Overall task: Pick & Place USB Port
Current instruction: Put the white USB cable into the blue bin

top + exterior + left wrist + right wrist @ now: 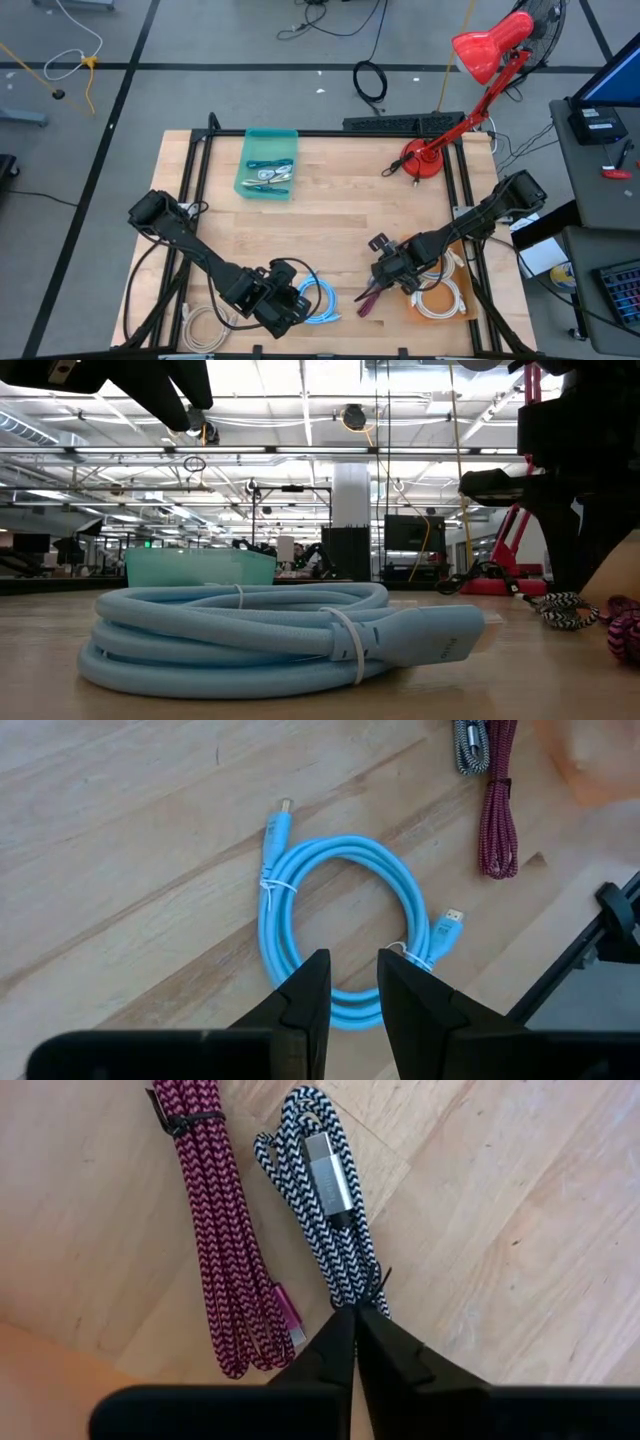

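Note:
A light-blue USB cable (318, 300), coiled and tied, lies flat on the wooden table. It fills the low view (250, 635), with its plug (435, 635) pointing right. My left gripper (350, 985) is open and hovers above the coil's (340, 920) near strand, touching nothing. A black-and-white braided cable (330, 1210) with a silver plug lies beside a maroon braided cable (220, 1240). My right gripper (355, 1320) is shut at the black-and-white bundle's tied end. A teal tray (267, 163) holding other cables sits toward the far edge. My right gripper is shut just over the black-and-white cable's bundle at its narrow tied end (362, 1288), with the bundle not between the fingertips. The fingers come along the bundle's length, slanting down from above. The bundle (560, 610) lies stretched out on the table.
A white coiled cable (440, 300) lies on an orange mat by the right arm. Another pale cable (200, 322) sits at the near left. A red desk lamp (425, 160) stands at the far right. A black frame (200, 150) rims the table. Bare wood lies in the middle.

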`<move>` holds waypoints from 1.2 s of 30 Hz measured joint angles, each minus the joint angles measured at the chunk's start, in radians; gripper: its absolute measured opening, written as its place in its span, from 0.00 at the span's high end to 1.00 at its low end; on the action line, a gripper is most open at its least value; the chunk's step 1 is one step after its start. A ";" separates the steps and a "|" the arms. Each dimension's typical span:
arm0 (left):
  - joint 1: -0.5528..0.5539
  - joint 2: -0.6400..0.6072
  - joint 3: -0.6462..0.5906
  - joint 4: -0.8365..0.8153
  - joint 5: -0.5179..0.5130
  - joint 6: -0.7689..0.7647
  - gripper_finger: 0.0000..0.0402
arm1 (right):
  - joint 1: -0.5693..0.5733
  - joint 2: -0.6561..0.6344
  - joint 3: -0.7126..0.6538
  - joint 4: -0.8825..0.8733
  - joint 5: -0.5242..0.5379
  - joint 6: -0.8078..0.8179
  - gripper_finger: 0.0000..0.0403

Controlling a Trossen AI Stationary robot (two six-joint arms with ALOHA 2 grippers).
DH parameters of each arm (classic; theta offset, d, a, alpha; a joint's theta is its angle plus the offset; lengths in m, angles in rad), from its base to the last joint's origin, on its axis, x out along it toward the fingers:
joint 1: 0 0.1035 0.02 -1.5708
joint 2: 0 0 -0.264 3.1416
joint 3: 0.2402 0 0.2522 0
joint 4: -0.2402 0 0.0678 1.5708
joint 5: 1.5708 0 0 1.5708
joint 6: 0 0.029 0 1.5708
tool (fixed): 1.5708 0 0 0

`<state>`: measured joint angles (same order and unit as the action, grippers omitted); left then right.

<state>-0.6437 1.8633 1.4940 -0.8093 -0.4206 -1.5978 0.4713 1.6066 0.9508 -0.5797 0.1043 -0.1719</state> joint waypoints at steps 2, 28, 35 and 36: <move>0.000 0.000 0.000 0.000 0.000 0.000 0.78 | 0.000 0.000 0.000 0.000 0.000 0.000 0.99; 0.000 0.000 0.000 0.000 0.000 -0.002 0.78 | -0.002 0.000 0.002 -0.012 0.001 0.037 0.57; 0.000 0.000 0.000 0.000 0.000 -0.009 0.78 | -0.053 0.000 0.002 -0.048 -0.009 0.215 0.63; 0.000 0.000 0.000 0.000 -0.001 -0.009 0.78 | -0.063 0.000 0.002 -0.062 -0.029 0.246 0.64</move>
<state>-0.6438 1.8633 1.4940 -0.8097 -0.4213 -1.6066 0.4083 1.6070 0.9524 -0.6419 0.0755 0.0746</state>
